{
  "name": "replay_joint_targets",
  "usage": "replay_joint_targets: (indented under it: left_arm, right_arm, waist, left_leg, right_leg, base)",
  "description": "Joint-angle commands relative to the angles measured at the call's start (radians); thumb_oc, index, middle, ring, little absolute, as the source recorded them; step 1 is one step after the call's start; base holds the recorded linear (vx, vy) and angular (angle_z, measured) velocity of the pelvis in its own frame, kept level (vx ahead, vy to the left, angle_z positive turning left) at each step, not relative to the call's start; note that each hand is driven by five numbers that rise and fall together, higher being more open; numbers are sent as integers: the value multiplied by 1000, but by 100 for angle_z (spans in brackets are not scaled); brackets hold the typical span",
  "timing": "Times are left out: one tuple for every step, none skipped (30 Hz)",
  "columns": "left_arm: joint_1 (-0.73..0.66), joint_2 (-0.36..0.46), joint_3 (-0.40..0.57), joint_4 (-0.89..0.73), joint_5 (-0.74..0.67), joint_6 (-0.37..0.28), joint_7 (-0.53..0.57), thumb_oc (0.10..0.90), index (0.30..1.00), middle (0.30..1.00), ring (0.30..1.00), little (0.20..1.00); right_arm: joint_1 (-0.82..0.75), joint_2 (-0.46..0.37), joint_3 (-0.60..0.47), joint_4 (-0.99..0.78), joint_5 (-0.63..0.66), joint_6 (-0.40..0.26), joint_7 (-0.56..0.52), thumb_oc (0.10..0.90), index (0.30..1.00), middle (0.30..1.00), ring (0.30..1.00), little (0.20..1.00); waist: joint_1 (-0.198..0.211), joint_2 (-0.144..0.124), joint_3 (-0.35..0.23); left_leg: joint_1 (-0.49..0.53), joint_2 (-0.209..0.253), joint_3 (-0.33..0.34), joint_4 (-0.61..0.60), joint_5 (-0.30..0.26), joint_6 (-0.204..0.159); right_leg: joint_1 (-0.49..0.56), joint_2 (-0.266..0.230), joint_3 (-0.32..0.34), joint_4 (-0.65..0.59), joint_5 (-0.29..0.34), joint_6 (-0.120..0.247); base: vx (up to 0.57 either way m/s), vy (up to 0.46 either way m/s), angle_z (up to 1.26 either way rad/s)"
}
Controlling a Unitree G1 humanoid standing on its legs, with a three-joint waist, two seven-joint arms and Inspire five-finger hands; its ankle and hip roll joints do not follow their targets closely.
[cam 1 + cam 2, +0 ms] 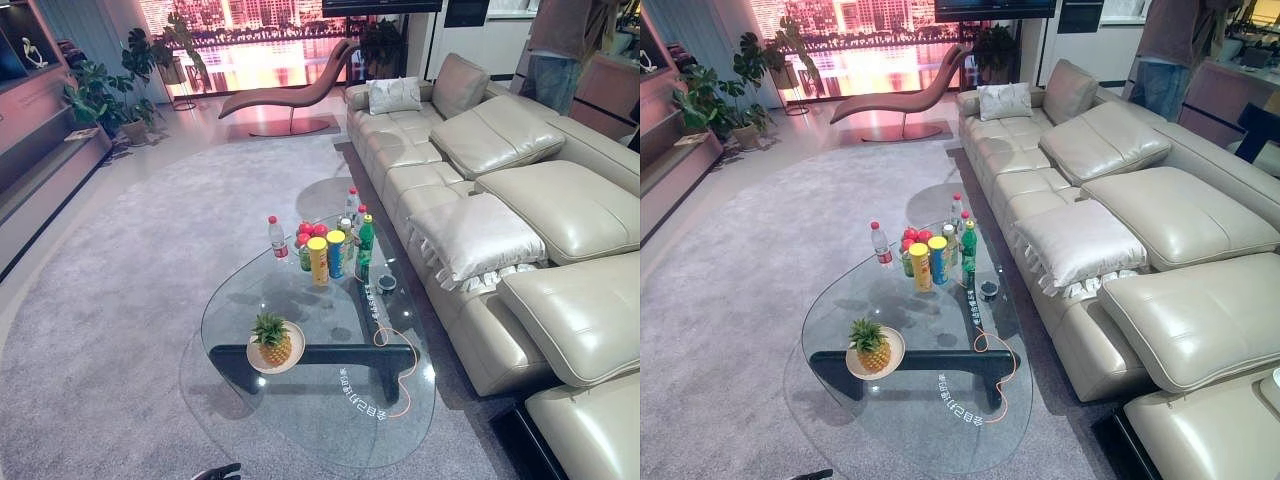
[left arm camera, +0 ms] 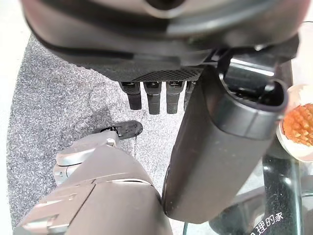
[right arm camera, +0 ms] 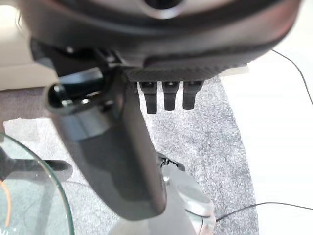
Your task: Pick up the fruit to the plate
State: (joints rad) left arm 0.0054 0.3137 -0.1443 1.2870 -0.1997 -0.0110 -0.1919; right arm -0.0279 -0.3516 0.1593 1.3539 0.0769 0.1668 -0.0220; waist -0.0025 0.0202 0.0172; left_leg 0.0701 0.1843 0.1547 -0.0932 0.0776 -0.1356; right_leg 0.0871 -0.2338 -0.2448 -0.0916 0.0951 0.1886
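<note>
A pineapple (image 1: 271,338) stands on a small white plate (image 1: 297,345) at the near left of the glass coffee table (image 1: 320,420). Past the fingers of the left hand, the pineapple (image 2: 299,125) and the plate's rim (image 2: 293,151) appear close by. Several red round fruits (image 1: 311,230) sit among the bottles at the table's far end. My left hand (image 2: 161,63) hangs over the grey carpet by the table's near edge, fingers straight, holding nothing. My right hand (image 3: 186,54) hangs likewise beside the glass edge (image 3: 44,186), open and empty.
Behind the plate stand a red-capped water bottle (image 1: 277,238), a yellow can (image 1: 318,260), a blue can (image 1: 335,253) and a green bottle (image 1: 366,240). An orange printed line loops on the glass. A beige sofa (image 1: 480,230) runs along the right. A person (image 1: 560,50) stands behind it.
</note>
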Motion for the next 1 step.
replay_joint_targets:
  left_arm:
    - [-104,29,-10,67,37,-9,-21,800,900,900,900,900]
  right_arm:
    - [-91,2,16,50,-29,4,-3,800,900,900,900,900]
  waist:
    - [4,-7,49]
  left_leg:
    - [52,38,38,6,-19,-32]
  right_leg:
    - [51,-40,-42,4,0,33]
  base:
    - [0,0,0]
